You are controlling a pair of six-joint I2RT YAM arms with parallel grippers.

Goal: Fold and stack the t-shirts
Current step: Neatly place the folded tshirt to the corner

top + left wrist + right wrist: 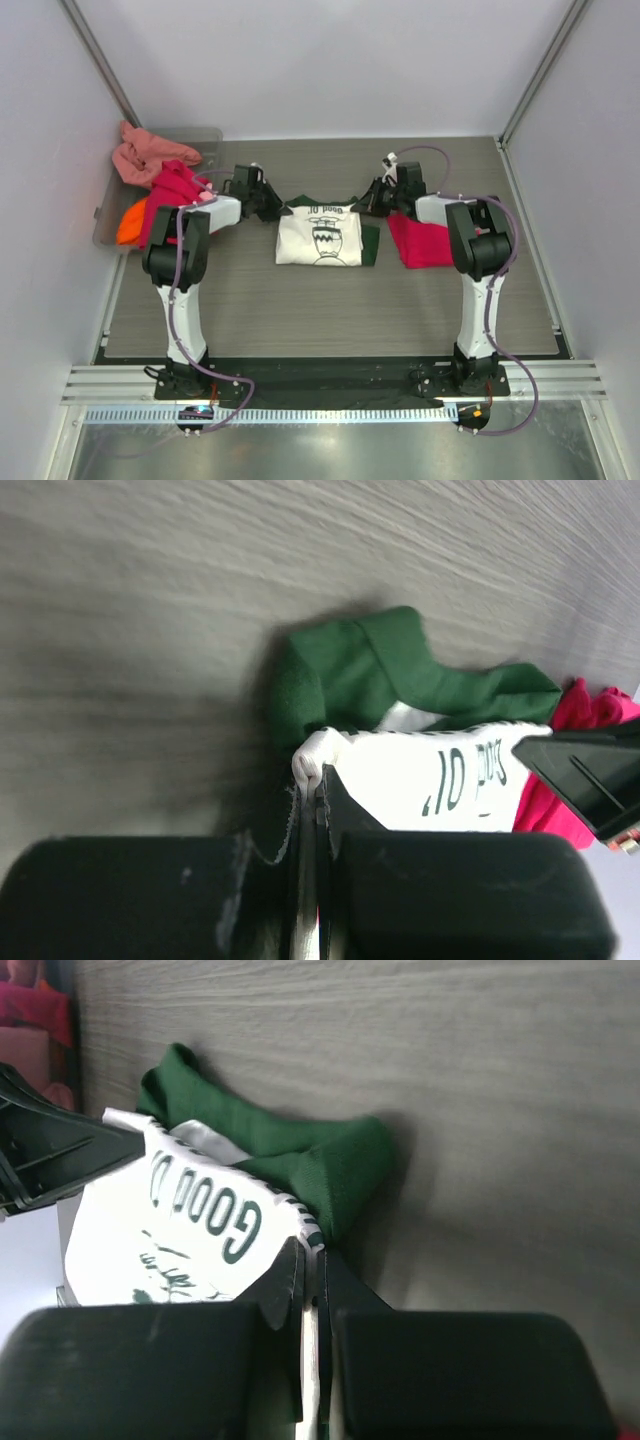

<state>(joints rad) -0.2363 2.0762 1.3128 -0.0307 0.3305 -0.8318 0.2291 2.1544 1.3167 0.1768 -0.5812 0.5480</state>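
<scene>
One shirt looks finished, one is mid-fold, and at least three have not been started, so by my reckoning the job is well short of halfway. The crimson-pink t-shirt (420,243) lies as a compact flat rectangle on the right of the surface (330,310), partly under the right arm, and reads as already folded. Just left of it, at the centre, the cream-white t-shirt (318,235) lies print up with its sides turned in to a narrow panel. Dark green cloth shows along its right edge and bunches at the far end. The left claw (270,205) is pressed together on the far-left corner of that shirt, and its wrist view shows white cloth nipped between the fingers. The right claw (370,202) is likewise pinching the far-right corner, where white hem and green sleeve meet. With both far corners held, the step in hand seems to be bringing the far end over towards the near hem, after which the shirt would need to go onto the crimson one. Left to do: the salmon t-shirt (148,155), magenta t-shirt (172,190) and orange t-shirt (130,225) sit crumpled in and over the grey tray (103,212) at the far left, none folded. Whether more lie under them I cannot tell.
</scene>
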